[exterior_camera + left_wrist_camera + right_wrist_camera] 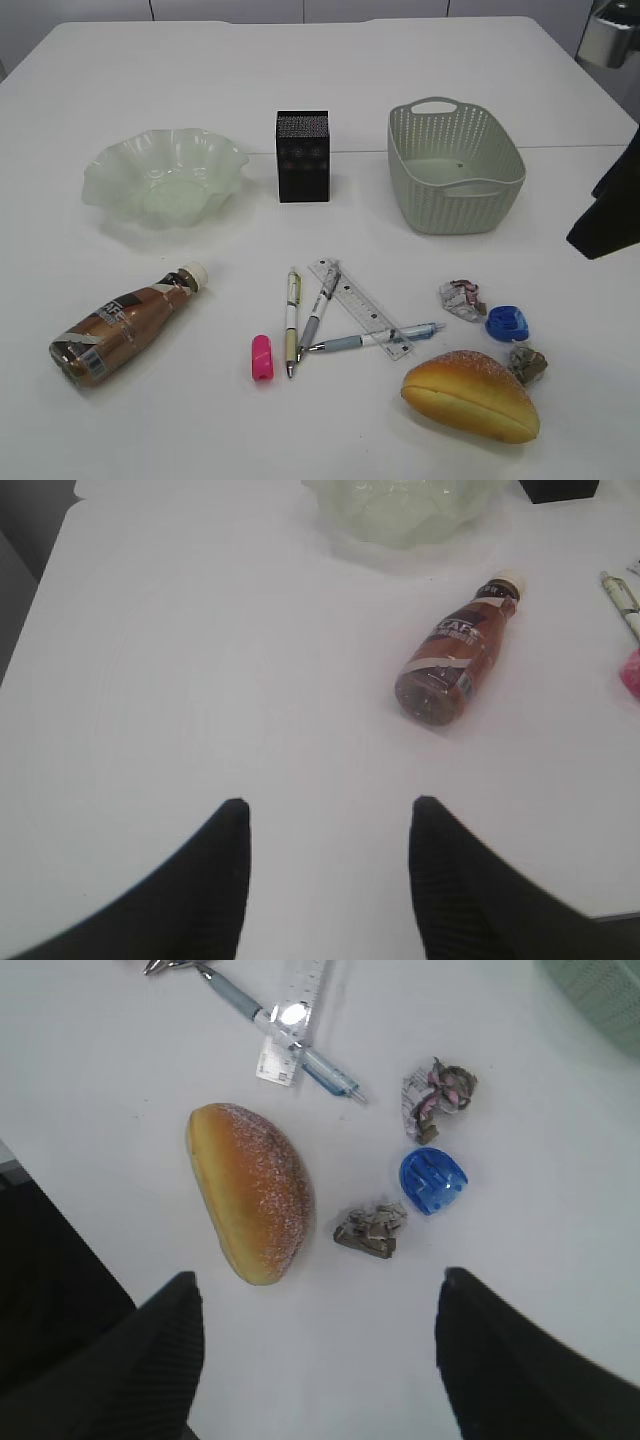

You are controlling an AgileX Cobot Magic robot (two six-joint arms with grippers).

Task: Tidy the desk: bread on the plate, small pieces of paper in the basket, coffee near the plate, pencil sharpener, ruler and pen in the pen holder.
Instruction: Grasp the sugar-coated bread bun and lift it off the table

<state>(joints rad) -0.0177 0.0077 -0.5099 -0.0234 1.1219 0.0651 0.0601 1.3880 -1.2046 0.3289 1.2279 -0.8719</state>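
1. The bread (252, 1192) lay on its side on the near right of the desk (300, 70), nothing yet sorted; the plate (165, 178) sat empty at the far left, well apart.
2. Likely step in hand: right arm taking the bread. Best grip would be across the short width at mid-length, coming straight down, squeezing lightly since the bun looks soft.
3. Crumpled paper scraps (368, 1230) and a blue pencil sharpener (433, 1180) lay just beside the bread's inner edge; the descent should keep clear of them.
4. The carry must cross the pens (292, 320) and ruler (358, 303), so lift well up first.
5. Right end effector (315, 1360) hovered above the bread, fingers spread wide, holding and touching nothing.
6. Left end effector (328, 875) stood partly spread and empty over bare desk, the coffee (455, 652) lying on its side ahead of it, near the plate.
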